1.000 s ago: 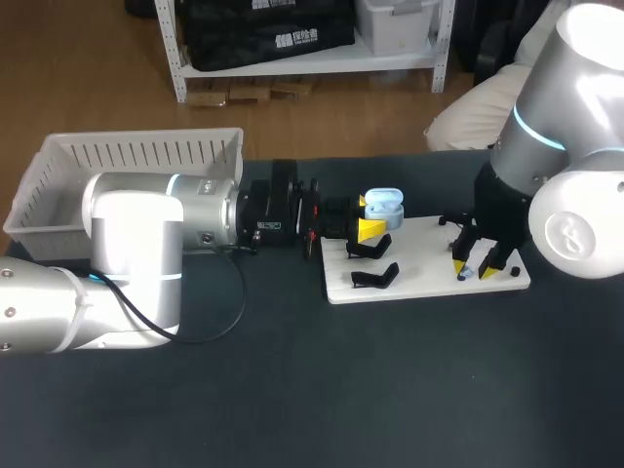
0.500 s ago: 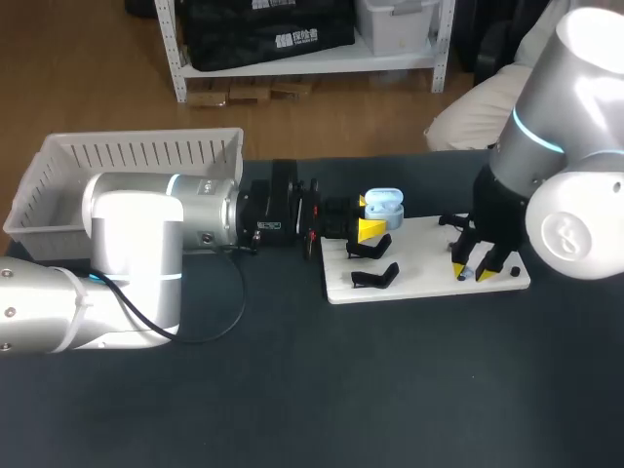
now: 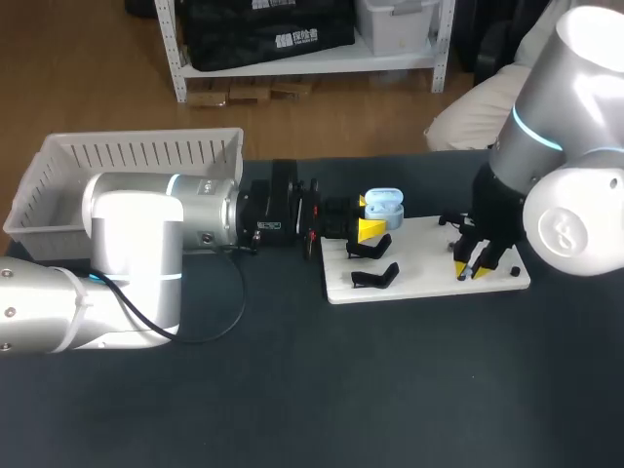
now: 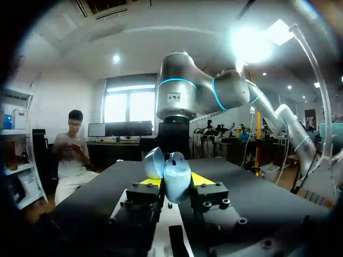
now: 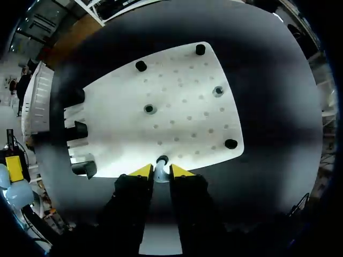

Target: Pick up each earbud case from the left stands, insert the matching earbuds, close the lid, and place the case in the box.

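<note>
1. Left arm lies level across the table (image 3: 292, 390), coming in from the left. The left gripper (image 3: 367, 228) is at the left end of the white board (image 3: 429, 255).
2. Left gripper is clamped on the pale blue case (image 3: 382, 203), one yellow tip on each side. In the left wrist view the case (image 4: 177, 174) sits between the fingers (image 4: 151, 182), and its lid appears raised.
3. The case is held off the board, over its far left corner, just beyond the two black stands (image 3: 371, 250).
4. Right arm comes down from the right. The right gripper (image 3: 474, 266) points at the board near its front right edge.
5. In the right wrist view the right gripper (image 5: 161, 171) has its tips drawn close together. They pinch a small pale earbud (image 5: 160, 172) from both sides.
6. The earbud is at the board's (image 5: 177, 107) near edge, touching or just over a dark peg (image 5: 162, 159). I cannot tell whether it is lifted clear.
7. Other black pegs (image 5: 141, 66) dot the board, well apart from the right gripper.
8. The stands (image 5: 80, 129) show at the board's far end from the right gripper, with the case (image 5: 16, 194) just past them.
9. The white slatted box (image 3: 127, 156) stands at the table's far left, behind the left arm and well apart from the case.
</note>
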